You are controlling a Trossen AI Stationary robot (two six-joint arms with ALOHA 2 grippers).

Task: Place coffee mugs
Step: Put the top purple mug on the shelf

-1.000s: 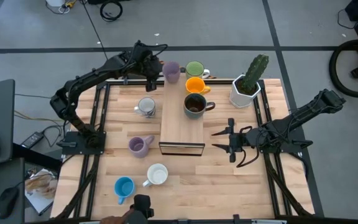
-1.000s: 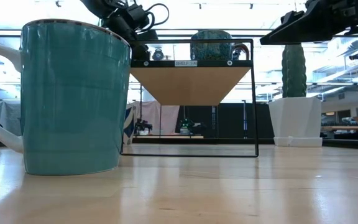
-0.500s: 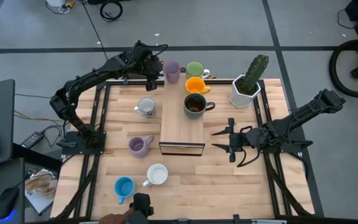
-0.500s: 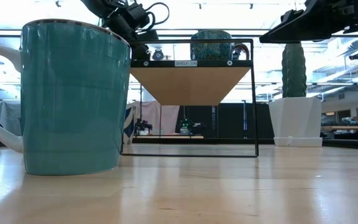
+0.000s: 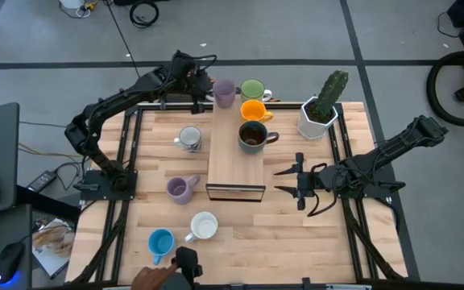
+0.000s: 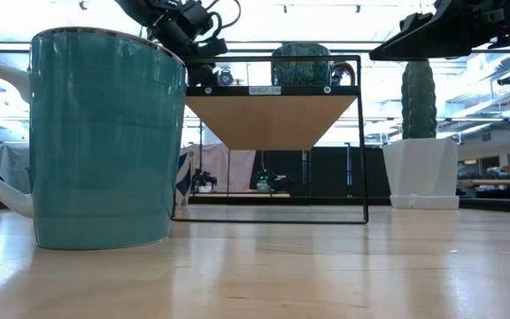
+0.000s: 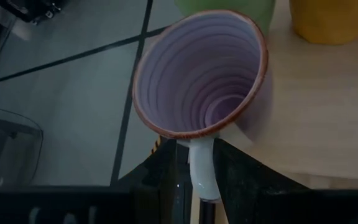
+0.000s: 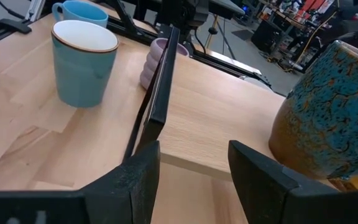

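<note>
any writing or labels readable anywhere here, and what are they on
One small white label sits on the front top bar of the black-framed wooden shelf in the low view; it has print, but it is too small to read with confidence.
No readable text shows on the coffee mugs, the cactus pot or the table.

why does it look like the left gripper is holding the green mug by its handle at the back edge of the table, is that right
Not quite. The left gripper grips a lilac mug by its handle, not the green mug, which stands free beside it. The left wrist view shows the lilac mug's handle between the fingers; the high view confirms it is at the table's back edge.
</note>
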